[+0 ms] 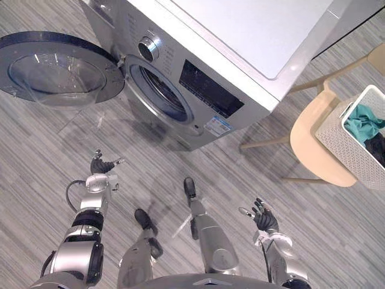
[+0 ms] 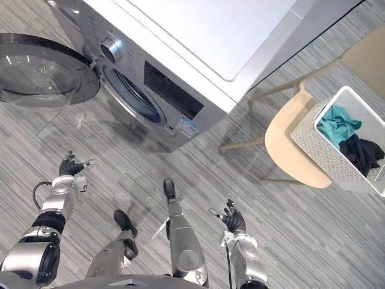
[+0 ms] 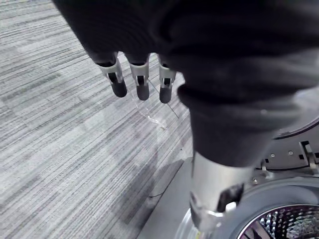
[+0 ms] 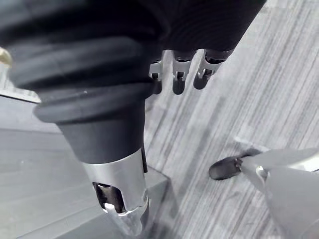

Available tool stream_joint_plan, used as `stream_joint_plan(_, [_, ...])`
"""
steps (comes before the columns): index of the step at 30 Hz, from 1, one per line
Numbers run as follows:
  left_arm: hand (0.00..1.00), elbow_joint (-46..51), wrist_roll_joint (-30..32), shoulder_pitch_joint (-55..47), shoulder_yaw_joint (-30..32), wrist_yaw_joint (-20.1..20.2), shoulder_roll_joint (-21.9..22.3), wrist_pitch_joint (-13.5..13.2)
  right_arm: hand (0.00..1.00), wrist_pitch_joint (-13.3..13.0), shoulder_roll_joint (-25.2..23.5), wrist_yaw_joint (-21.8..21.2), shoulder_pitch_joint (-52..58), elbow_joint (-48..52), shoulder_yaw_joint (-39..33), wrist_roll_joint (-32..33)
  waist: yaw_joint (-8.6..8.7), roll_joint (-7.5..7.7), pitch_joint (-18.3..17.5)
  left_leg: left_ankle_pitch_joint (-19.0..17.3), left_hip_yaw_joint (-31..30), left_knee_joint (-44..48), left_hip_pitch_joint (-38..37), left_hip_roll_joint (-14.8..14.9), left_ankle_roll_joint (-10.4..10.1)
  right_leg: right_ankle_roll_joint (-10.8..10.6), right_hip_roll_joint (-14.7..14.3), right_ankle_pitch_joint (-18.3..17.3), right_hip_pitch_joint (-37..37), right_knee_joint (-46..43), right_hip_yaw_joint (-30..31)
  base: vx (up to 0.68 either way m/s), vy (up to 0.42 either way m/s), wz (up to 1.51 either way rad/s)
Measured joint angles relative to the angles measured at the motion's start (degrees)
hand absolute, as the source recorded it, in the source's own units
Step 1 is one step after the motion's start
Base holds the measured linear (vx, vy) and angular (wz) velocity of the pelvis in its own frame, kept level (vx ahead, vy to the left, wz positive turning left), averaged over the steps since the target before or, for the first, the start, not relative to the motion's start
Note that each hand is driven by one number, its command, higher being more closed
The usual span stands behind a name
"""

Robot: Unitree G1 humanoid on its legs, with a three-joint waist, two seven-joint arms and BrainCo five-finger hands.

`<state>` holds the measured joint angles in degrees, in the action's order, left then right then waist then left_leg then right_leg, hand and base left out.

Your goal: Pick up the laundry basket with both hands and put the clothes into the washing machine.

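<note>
the left hand (image 1: pixel 102 164) hung low over the grey striped floor (image 1: pixel 54 144), empty, its fingers (image 3: pixel 140 85) loose and nearly straight and holding nothing. ahead of it and a little toward the robot's right stood the washing machine (image 1: pixel 204 36), with its round door (image 1: pixel 57 69) swung wide open ahead of that hand and the dark drum opening (image 1: pixel 159 93) uncovered. in the left wrist view a bit of the shiny drum showed just past the thumb. the right hand (image 1: pixel 263 217) was also held low over the floor, empty, its fingers (image 4: pixel 178 82) spread and relaxed. the laundry basket (image 2: pixel 313 144), white with a perforated wall, sat on the pale wooden chair (image 1: pixel 316 144) well ahead of the right hand and farther out to the robot's right, apart from both hands and touched by neither. the clothes lay inside it: a teal garment (image 2: pixel 337 125) on the side nearer the washing machine, and a dark garment (image 2: pixel 361 153) beside it. the chair stood just beside the machine's right front corner.
</note>
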<state>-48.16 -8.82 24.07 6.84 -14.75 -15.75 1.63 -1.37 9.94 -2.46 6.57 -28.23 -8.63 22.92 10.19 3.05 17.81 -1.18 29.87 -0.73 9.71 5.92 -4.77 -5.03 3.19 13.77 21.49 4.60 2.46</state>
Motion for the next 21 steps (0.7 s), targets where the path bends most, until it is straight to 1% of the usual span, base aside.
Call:
stream_joint_plan(6, [0.0,-0.44,0.23,-0.89,-0.02,0.06,0.09,0.14,0.0,-0.09,-0.51,-0.01,0.0,-0.1,-1.05,1.66,-0.26,0.01,0.0,-0.34,-0.2,0.79,-0.12,0.32,-0.09,0.04,0.01,0.02,-0.65,0.01,-0.11,0.02,-0.004,0.02])
stream_joint_plan(9, [0.0,-1.15,2.29,-1.31,-0.05,0.16,0.09,0.52,0.0,-0.09,-0.5,0.0,0.0,-0.17,-1.18,1.88,-0.33,0.01,0.0,-0.34,-0.36,1.06,-0.36,0.44,-0.1,0.07,0.01,-0.02,-1.06,0.01,-0.13,0.0,0.0,0.0])
stream_joint_plan(11, [0.0,-2.0,2.52,-1.92,-0.07,0.23,0.12,0.55,0.0,-0.08,-0.53,0.0,0.0,-0.52,-1.27,1.88,-0.23,0.03,-0.04,-0.34,-0.45,1.04,-1.21,0.51,-0.11,0.1,-0.02,-0.12,-1.9,0.0,-0.22,0.0,0.0,0.0])
stream_joint_plan(15, [0.0,-1.88,2.77,-5.74,-0.08,0.72,1.16,0.51,0.0,0.12,-1.89,0.15,0.01,-4.8,-4.81,1.49,0.0,-0.09,-0.35,-0.29,-1.45,0.4,-4.39,0.57,-0.28,0.57,-0.08,-1.35,-5.5,0.01,-1.28,0.03,-0.006,0.1])
stream_joint_plan(16, [0.0,-1.9,2.69,-7.46,-0.06,1.29,1.56,0.51,0.0,0.2,-2.34,0.16,0.04,-6.07,-5.82,1.4,0.01,-0.19,-0.98,-0.34,-1.5,0.24,-5.13,0.64,-0.35,0.64,-0.17,-1.6,-6.25,0.0,-1.48,0.04,-0.009,0.06])
stream_joint_plan(17, [0.0,-1.97,2.71,-10.0,-0.07,1.93,2.21,0.52,0.0,0.34,-2.57,0.24,0.02,-7.75,-6.26,1.4,-0.11,-0.38,-2.31,-0.29,-1.55,-0.35,-5.95,0.62,-0.45,0.86,-0.26,-1.92,-6.86,0.01,-1.57,0.06,-0.006,0.06])
stream_joint_plan(19, [0.0,-2.53,2.84,-13.35,-0.08,3.1,3.8,0.53,0.0,0.42,-2.73,0.2,-0.15,-11.3,-7.24,1.33,-0.56,-1.07,-3.56,-0.34,-1.85,-0.65,-7.75,0.64,-0.53,0.88,-0.31,-2.56,-8.85,0.01,-2.17,0.06,0.002,0.16])
stream_joint_plan(20, [0.0,-4.08,3.16,-15.77,-0.04,4.22,5.58,0.56,0.0,0.7,-2.83,0.26,-0.16,-14.91,-9.33,-0.31,-0.9,-2.33,-5.4,-0.33,-3.04,-1.28,-8.91,0.59,-0.55,0.88,-0.2,-3.36,-10.55,0.01,-3.36,0.04,0.009,0.41])
stream_joint_plan(21, [0.0,-5.24,3.46,-16.99,-0.02,5.09,6.42,0.59,0.0,0.97,-2.85,0.36,-0.25,-17.09,-10.82,-1.43,-0.98,-3.2,-6.34,-0.31,-4.02,-1.6,-9.47,0.58,-0.57,0.91,-0.11,-3.88,-11.9,0.01,-4.44,0.04,0.012,0.48])
